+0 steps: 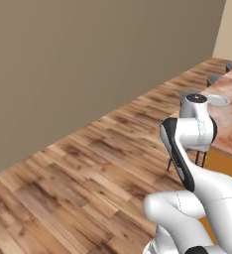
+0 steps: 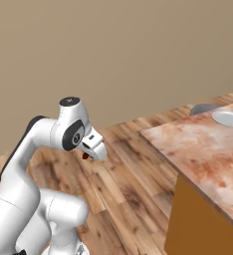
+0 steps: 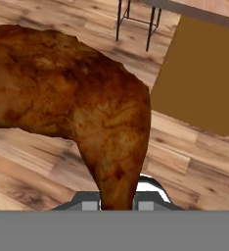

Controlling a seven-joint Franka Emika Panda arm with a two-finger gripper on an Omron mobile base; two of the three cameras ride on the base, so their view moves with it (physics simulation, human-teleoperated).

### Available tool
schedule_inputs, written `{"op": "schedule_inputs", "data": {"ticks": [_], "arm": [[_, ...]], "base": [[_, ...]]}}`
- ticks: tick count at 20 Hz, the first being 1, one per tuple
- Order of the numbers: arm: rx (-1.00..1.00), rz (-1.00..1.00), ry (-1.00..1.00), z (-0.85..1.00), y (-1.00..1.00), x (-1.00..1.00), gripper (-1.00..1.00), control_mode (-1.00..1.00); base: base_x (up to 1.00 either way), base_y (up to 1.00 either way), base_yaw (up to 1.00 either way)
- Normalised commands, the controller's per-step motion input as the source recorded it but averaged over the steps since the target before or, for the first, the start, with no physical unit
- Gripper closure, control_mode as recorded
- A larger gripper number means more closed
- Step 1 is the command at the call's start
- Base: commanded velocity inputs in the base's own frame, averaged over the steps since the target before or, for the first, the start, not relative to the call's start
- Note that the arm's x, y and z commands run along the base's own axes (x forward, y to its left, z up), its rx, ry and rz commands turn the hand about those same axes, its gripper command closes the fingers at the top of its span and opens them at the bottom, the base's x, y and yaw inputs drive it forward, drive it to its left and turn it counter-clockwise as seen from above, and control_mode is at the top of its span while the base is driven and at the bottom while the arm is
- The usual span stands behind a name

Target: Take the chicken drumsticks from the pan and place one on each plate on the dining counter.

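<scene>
a plain tan wall (image 1: 88,64) takes the upper left of the left base view and the whole top of the right base view. below it a wood plank floor (image 1: 78,168) runs across the lower left of both.

the dining counter (image 2: 203,149), marbled reddish-brown and white on an orange base, fills the right side of the right base view and shows at the right edge of the left base view. one white-grey plate (image 2: 228,118) lies on its far end, at the upper right of the right base view; in the left base view it sits just right of the arm's top joint. a grey stool seat (image 2: 204,108) peeks out beside the counter, just left of that plate.

the white arm (image 2: 34,149) stands at the lower left of the right base view, folded, its hand over the floor and well apart from the counter.

the gripper (image 2: 86,155) is pinching a chicken drumstick (image 3: 72,98): in the hand view the brown meat spreads across the upper left and its narrow end drops between the finger tips at bottom centre. in the right base view a small dark red tip shows under the hand.
</scene>
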Motion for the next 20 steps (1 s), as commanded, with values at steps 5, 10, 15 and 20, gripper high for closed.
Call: {"op": "schedule_inputs", "data": {"ticks": [5,10,15,20], "arm": [[0.0,0.0,0.0,0.0,0.0,0.0,1.0,1.0],[0.0,0.0,0.0,0.0,0.0,0.0,1.0,1.0],[0.0,0.0,0.0,0.0,0.0,0.0,1.0,1.0],[0.0,0.0,0.0,0.0,0.0,0.0,1.0,1.0]], "base": [[0.83,0.69,-0.27],[0.78,0.61,-0.43],[0.72,0.58,-0.54],[0.71,0.57,-0.56]]}}
